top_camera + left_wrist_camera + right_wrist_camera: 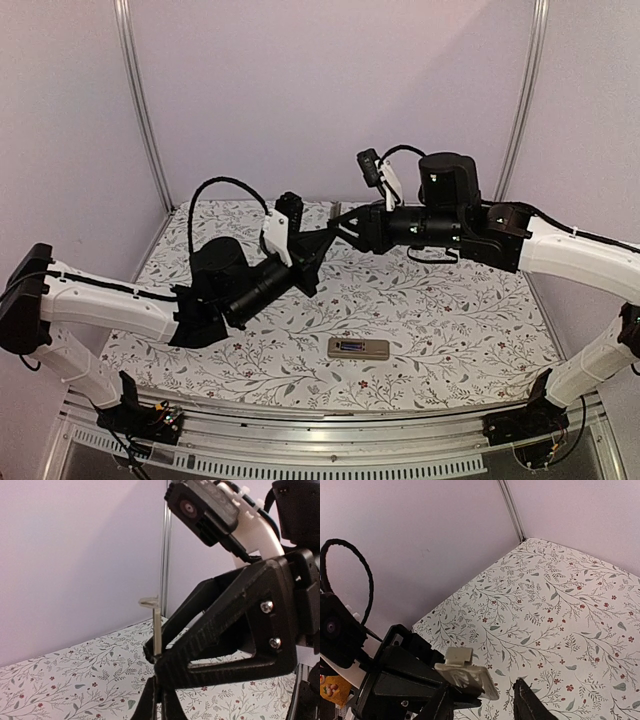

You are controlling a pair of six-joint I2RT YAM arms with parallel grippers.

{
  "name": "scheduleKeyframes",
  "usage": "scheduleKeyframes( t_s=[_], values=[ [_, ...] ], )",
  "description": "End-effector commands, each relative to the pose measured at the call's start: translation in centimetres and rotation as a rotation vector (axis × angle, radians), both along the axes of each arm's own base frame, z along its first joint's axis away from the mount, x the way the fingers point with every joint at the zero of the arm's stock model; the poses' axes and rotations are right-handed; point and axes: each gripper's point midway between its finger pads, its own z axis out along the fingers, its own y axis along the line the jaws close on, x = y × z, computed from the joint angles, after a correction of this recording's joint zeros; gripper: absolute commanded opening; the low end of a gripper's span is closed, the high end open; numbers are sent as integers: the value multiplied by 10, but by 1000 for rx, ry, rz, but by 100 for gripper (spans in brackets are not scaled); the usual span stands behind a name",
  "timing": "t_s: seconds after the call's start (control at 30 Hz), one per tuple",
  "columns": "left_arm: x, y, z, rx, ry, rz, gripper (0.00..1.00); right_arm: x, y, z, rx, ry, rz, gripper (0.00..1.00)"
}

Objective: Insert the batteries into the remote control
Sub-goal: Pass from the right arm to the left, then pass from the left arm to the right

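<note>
Above the table [450, 320], we see the remote control [358, 348] lying tan back up, well apart from the left gripper [328, 238] and right gripper [345, 226], which meet in mid-air. At the left wrist, that claw pinches a thin cover plate [157, 625] upright. At the right wrist, the jaws stand apart beside the plate.

The left gripper [158, 697] shows only as two dark fingers close together at the bottom edge. Above them a thin grey-tan cover [157, 625] stands upright, seen edge-on, with a small lip at its top. The black triangular right gripper [153, 655] fills the right side, its tips at the cover's lower end, over a floral tablecloth [65, 685] and before a metal corner post [165, 555].
</note>
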Motion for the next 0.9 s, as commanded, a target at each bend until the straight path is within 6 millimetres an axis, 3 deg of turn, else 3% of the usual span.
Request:
scheduleKeyframes(
  t_s=[0.0,0.17,0.37,0.73,0.87],
  values=[
    [3,4,16,-128,16,18,0,-1,4,37,147,-103,-3,40],
    [3,4,14,-136,26,20,0,0,6,39,159,-121,1,38],
    [4,4,12,-128,22,26,0,3,12,34,158,-116,9,26],
    [3,1,10,-108,14,22,0,8,23,30,136,-113,20,32],
    [4,2,10,-106,11,28,0,11,22,26,128,-109,3,26]
  ],
)
